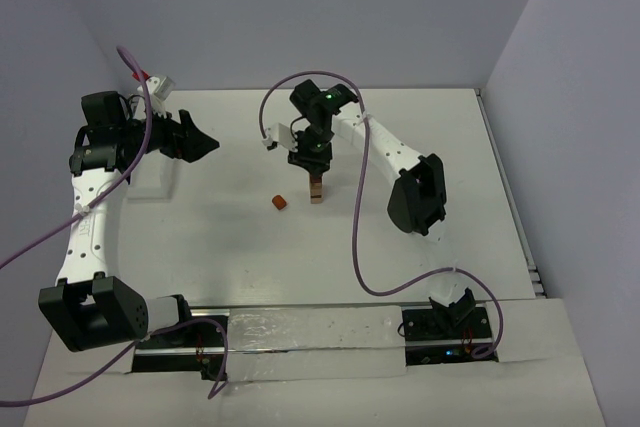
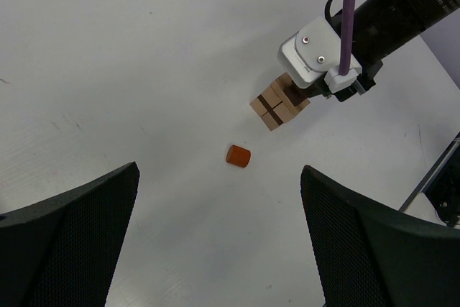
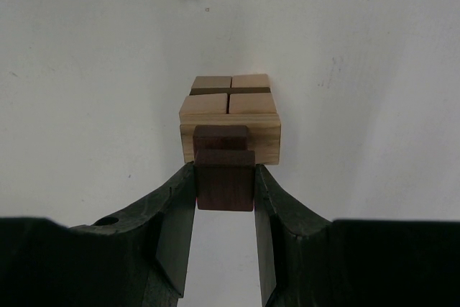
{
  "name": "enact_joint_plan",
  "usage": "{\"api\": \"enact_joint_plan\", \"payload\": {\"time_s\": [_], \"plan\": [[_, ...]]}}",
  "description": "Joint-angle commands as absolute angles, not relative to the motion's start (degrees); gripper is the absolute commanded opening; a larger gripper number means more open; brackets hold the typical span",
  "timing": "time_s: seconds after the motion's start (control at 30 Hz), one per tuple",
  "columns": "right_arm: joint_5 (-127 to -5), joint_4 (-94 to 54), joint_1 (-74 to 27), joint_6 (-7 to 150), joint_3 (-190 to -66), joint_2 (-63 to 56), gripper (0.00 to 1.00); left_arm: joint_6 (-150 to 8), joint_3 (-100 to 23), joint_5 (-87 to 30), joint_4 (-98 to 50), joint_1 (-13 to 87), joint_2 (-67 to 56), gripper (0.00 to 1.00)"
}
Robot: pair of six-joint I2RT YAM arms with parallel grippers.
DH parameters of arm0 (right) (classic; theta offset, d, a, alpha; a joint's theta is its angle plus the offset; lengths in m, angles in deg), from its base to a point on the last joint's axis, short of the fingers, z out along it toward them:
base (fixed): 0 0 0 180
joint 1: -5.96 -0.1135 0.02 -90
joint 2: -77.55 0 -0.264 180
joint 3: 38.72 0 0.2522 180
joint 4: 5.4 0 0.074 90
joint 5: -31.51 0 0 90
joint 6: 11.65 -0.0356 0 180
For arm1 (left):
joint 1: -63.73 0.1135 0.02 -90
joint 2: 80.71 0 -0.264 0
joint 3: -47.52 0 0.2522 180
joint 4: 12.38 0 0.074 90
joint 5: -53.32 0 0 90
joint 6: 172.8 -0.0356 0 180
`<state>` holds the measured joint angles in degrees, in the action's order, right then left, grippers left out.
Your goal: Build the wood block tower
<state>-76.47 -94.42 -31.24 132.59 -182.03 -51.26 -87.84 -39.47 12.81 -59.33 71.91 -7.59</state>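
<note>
**Operator:** Status at the left side of the desk (image 1: 230, 247)?

**Technician:** The left arm (image 1: 90, 217) runs up the left edge. The left jaws are spread wide and hold nothing. In the left wrist view its two black fingers (image 2: 68, 242) stand well apart, with bare desk between them.

**Operator:** Next item to the right?

**Technician:** One loose orange-red block (image 1: 279, 203), short and rounded, lies on the desk. It is near the left of the tower but apart from it, and apart from both arms.

**Operator:** Location of the tower?

**Technician:** The tower (image 1: 316, 189) stands near the centre of the desk, directly below the wrist of the right arm (image 1: 385, 147), which bends in from the right. Its visible blocks are pale tan with a thin dark strip between them. The right wrist view shows four tan faces in a square and a wider tan block (image 3: 267, 141) nearer the camera.

**Operator:** State of the right jaws?

**Technician:** The right jaws are pinching a dark brown block (image 3: 225, 181), one finger on each side face. The block is upright and lines up with the middle of the tower. Whether it touches the tan blocks cannot be determined.
</note>
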Motion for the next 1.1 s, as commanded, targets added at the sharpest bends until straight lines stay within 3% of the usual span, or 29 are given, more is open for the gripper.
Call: {"api": "enact_joint_plan", "payload": {"time_s": [0.0, 0.47, 0.67, 0.83, 1.0, 1.03, 1.07], "plan": [[-76.16, -95.01, -31.83, 132.31, -184.73, -52.06, 0.4, -87.99, -42.26, 13.68, -57.96, 71.61, -7.76, 0.99], [-76.39, -95.36, -32.09, 132.14, -184.67, -52.01, 0.44, -87.9, -41.91, 13.59, -57.81, 71.58, -7.99, 0.99], [-76.16, -95.5, -32.09, 131.96, -184.58, -51.86, 0.51, -87.9, -41.82, 13.51, -57.75, 71.55, -8.06, 0.99], [-76.1, -95.56, -32.18, 131.8, -184.6, -51.76, 0.69, -88.06, -41.77, 13.51, -57.78, 71.55, -8.02, 0.99], [-76.16, -96.02, -32.27, 131.7, -184.97, -51.18, 0.75, -87.99, -41.78, 13.59, -57.69, 71.55, -7.98, 0.99], [-76.22, -96.1, -32.33, 131.64, -185.11, -50.86, 0.83, -88.02, -41.74, 13.59, -57.69, 71.55, -7.99, 0.99], [-76.33, -96.14, -32.46, 131.48, -185.32, -50.44, 0.97, -88.06, -41.75, 13.59, -57.69, 71.57, -7.94, 0.99]]}}
